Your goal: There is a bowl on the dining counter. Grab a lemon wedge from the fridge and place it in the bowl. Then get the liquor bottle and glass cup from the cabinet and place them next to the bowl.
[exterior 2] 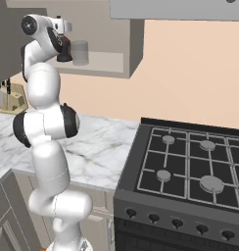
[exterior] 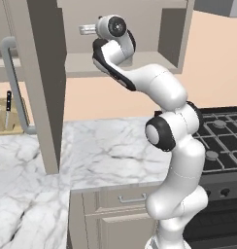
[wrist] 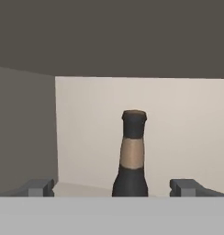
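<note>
Black liquor bottle [wrist: 132,156] upright between the wide-spread hand [wrist: 116,187] fingertips.

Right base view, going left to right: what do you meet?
Knife block → arm → liquor bottle → glass cup → stove.
</note>
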{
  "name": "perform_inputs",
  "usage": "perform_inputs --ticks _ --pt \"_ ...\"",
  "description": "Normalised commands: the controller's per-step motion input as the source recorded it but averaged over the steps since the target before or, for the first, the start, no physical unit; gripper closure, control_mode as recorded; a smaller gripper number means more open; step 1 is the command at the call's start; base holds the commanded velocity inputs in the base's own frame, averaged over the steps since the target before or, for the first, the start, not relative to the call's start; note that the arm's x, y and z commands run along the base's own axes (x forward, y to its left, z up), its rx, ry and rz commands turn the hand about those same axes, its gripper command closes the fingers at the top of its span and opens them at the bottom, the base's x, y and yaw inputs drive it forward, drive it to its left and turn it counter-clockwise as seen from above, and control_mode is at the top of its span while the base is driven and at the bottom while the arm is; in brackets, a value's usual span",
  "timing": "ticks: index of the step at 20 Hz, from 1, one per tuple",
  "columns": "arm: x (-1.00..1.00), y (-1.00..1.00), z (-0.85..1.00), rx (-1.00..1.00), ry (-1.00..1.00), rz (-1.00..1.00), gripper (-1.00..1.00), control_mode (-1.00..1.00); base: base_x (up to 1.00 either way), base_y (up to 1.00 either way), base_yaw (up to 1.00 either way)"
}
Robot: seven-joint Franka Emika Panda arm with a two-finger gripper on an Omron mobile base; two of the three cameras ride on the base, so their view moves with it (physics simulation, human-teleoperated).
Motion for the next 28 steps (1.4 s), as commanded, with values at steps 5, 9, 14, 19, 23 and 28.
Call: perform_inputs --ticks 5,9,14,19,23,28 --pt "0.04 -0.04 -0.03 0.0 0.0 0.0 -1.0 -1.0 0.0 0.0 0.0" --pt "0.12 0.0 0.0 0.0 0.0 0.0 -1.0 -1.0 0.0 0.0 0.0" --pt "0.17 0.0 0.0 0.0 0.0 0.0 -1.0 -1.0 0.0 0.0 0.0" --pt "0.12 0.0 0.0 0.0 0.0 0.0 -1.0 -1.0 0.0 0.0 0.0" --pt "0.12 0.0 -0.02 0.0 0.0 0.0 1.0 -1.0 0.0 0.0 0.0" --pt "0.08 0.0 -0.02 0.0 0.0 0.0 1.0 -1.0 0.0 0.0 0.0"
